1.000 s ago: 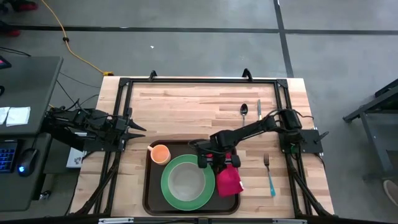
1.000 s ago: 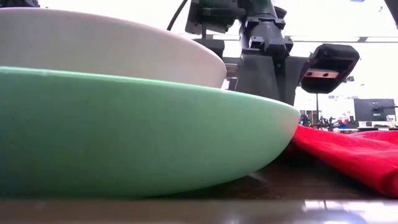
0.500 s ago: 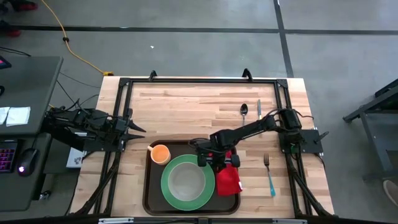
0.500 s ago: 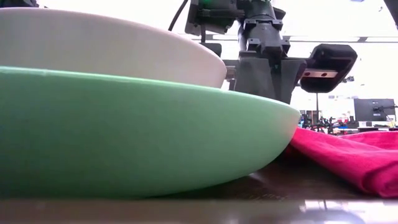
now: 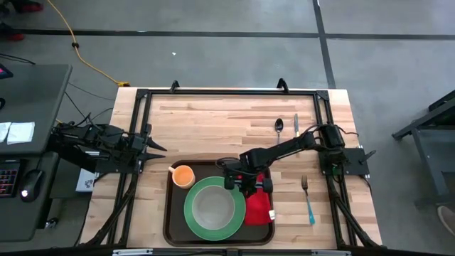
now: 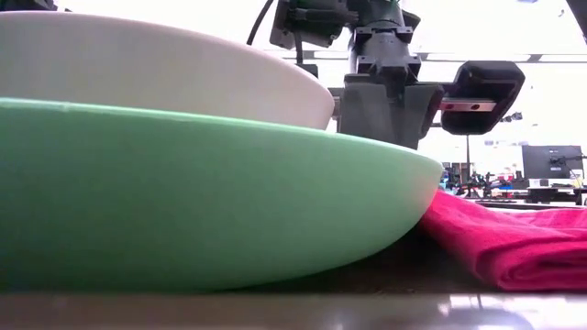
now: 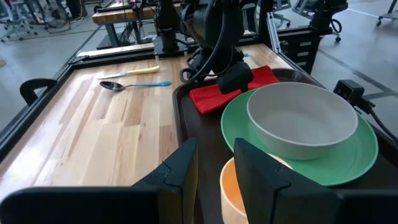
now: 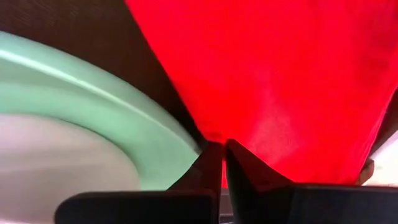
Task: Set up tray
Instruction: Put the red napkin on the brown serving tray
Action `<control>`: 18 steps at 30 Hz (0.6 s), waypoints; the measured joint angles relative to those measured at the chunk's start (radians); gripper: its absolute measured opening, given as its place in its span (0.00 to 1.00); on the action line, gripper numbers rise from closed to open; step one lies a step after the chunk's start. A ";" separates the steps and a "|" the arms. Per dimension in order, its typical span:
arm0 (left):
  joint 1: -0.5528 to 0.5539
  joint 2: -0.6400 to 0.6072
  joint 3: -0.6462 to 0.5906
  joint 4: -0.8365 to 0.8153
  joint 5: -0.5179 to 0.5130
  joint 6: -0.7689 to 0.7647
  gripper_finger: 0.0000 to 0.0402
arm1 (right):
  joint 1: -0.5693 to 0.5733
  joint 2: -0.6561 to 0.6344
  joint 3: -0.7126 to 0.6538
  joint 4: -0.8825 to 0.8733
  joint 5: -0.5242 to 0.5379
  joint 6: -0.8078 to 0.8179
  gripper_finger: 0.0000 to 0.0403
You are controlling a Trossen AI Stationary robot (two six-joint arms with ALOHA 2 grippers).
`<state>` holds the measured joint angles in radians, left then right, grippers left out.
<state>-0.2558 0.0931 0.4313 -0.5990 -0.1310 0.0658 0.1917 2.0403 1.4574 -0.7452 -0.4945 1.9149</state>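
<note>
The dark brown tray [image 5: 173, 213] lies at the table's near edge. On it stand a green plate [image 5: 190, 215] with a white bowl [image 5: 211, 206] in it, an orange cup [image 5: 183, 175] and a red napkin [image 5: 260, 208]. The napkin lies flat on the tray to the right of the plate. My right gripper [image 5: 248, 188] is shut on the napkin's far end, close to the plate's rim [image 8: 93, 99]. My left gripper [image 7: 214, 168] waits open by the table's left edge, holding nothing. My right gripper pinches the red napkin's far edge [image 8: 217, 134] between its two fingertips, right beside the green plate's rim. The fingers slant down from the table's far right. The rest of the napkin [image 8: 280, 74] lies spread on the tray.
A spoon [image 5: 279, 126] and a knife [image 5: 296, 125] lie on the bare wood beyond the tray. A fork [image 5: 308, 200] with a blue handle lies to the right of the tray. A black metal frame [image 5: 227, 92] runs round the table.
My right gripper has rolled at the wrist without shifting place. The napkin has turned with it: its near end has swung toward the plate, and it now lies straighter along the tray's right side.
</note>
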 joint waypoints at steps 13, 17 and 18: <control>0.000 0.000 0.000 0.000 0.001 0.011 0.34 | 0.000 0.000 0.000 -0.013 0.014 0.006 0.00; 0.000 0.000 0.000 0.000 0.002 0.012 0.34 | 0.000 0.000 0.000 -0.020 0.013 0.004 0.00; 0.000 0.000 0.000 0.000 0.003 0.012 0.34 | 0.000 0.000 0.000 -0.026 0.013 0.004 0.00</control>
<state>-0.2558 0.0933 0.4313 -0.5989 -0.1284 0.0780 0.1917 2.0407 1.4574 -0.7717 -0.4820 1.9189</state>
